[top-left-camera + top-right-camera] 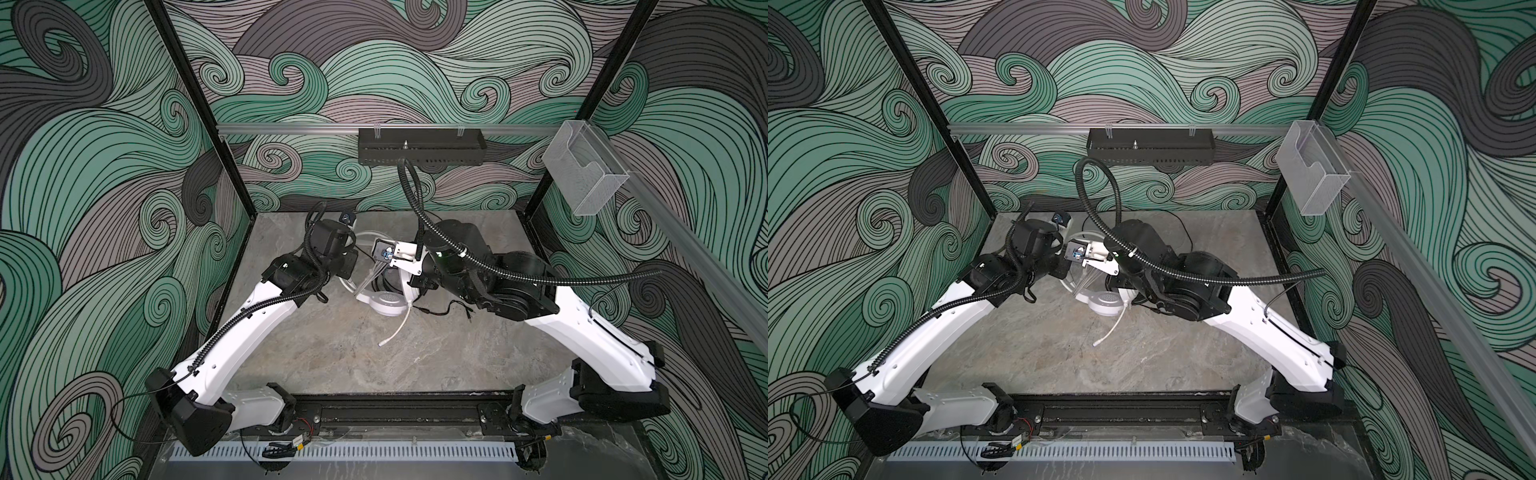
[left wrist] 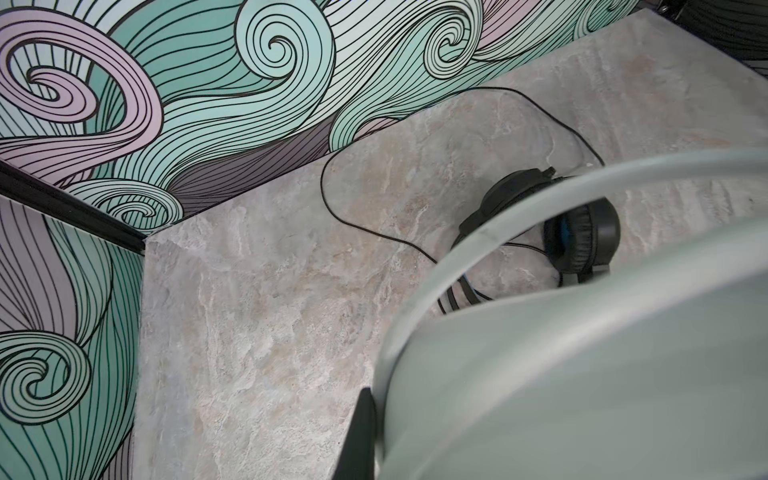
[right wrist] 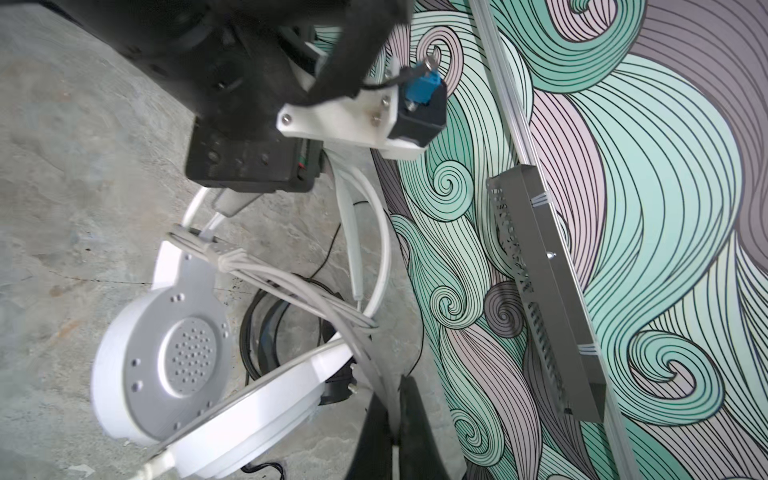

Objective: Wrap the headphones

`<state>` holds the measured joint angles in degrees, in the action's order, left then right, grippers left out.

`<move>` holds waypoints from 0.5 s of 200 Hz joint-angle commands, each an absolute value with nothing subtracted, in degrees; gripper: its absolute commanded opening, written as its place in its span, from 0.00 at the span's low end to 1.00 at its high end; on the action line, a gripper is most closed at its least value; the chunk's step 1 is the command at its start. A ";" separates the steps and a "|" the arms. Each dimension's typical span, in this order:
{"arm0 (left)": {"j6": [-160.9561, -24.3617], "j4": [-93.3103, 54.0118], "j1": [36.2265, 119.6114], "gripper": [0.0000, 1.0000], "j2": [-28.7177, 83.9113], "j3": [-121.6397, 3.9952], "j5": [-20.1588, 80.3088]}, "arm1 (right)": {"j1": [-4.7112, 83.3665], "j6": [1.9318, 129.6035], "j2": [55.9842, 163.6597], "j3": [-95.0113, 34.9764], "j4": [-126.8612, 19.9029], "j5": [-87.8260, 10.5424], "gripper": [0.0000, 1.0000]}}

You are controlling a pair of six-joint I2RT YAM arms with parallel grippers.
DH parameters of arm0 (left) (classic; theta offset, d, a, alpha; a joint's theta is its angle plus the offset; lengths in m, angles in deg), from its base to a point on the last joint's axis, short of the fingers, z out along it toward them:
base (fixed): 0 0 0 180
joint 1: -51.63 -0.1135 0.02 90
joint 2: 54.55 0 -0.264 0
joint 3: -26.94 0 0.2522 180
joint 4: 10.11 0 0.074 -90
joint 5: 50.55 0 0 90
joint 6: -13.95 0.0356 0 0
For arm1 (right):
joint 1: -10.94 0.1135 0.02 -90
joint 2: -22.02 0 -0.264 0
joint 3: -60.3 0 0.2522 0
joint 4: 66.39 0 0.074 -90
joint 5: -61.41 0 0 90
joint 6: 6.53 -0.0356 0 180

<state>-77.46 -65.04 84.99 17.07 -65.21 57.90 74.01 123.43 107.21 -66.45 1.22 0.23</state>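
white headset: an all-white over-ear headset (image 1: 384, 301) (image 1: 1106, 301) is seen at centre frame in both top views, between the two wrists. Its perforated grey cup face is shown at lower left in the right wrist view (image 3: 166, 357). It fills the lower right of the left wrist view as a blurred pale mass (image 2: 582, 374). The cup is held up clear of the tabletop.
pale cable: several turns of the thin pale cable (image 3: 286, 286) are wound round the band just above the cup. A bundle of strands is stretched from there toward bottom centre of the right wrist view. The headset's microphone boom is held up in the air, below centre in a top view (image 1: 381, 343).
left gripper: the left gripper (image 3: 220, 212) is seen left of centre in the upper half of the right wrist view. Jaws are pressed together, pinching the white headset's thin band beside the cable turns.
right gripper: the right gripper (image 3: 394, 432) is seen at bottom centre of the right wrist view. Jaws are clamped together on the pale cable strands.
black headset: a black over-ear headset with blue inner cups (image 2: 582, 241) is laid on the tabletop, right of centre in the left wrist view. It is partly covered there by the white band. Its black band is seen behind the white headset at centre of the right wrist view (image 3: 253, 332).
black cable: the thin black cable (image 2: 323, 187) is left in a loose loop on the tabletop, centre of the left wrist view. It is not wound.
tabletop: a grey marbled tabletop (image 1: 332, 357) is seen under everything.
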 commanded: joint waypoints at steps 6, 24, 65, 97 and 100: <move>-76.92 -65.39 84.59 0.00 13.91 -64.78 53.45 | 70.17 122.59 103.85 -63.70 -2.46 6.09 0.00; -75.99 -64.61 84.59 0.00 13.18 -64.40 50.50 | 67.49 119.68 102.20 -60.57 -4.04 3.52 0.00; -75.60 -63.03 84.59 0.00 10.96 -63.27 44.65 | 62.33 114.05 99.56 -54.12 -6.87 -4.12 0.00; -75.87 -63.44 84.59 0.00 10.33 -63.34 41.28 | 57.00 108.30 96.47 -47.03 -11.07 -14.07 0.00; -76.00 -63.49 84.59 0.00 10.33 -63.37 41.11 | 56.60 107.92 96.09 -46.12 -11.75 -15.05 0.00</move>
<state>-76.43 -63.68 84.97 12.28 -62.94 46.08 60.51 114.49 99.47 -49.91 -5.04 -8.34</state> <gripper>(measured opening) 0.065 0.050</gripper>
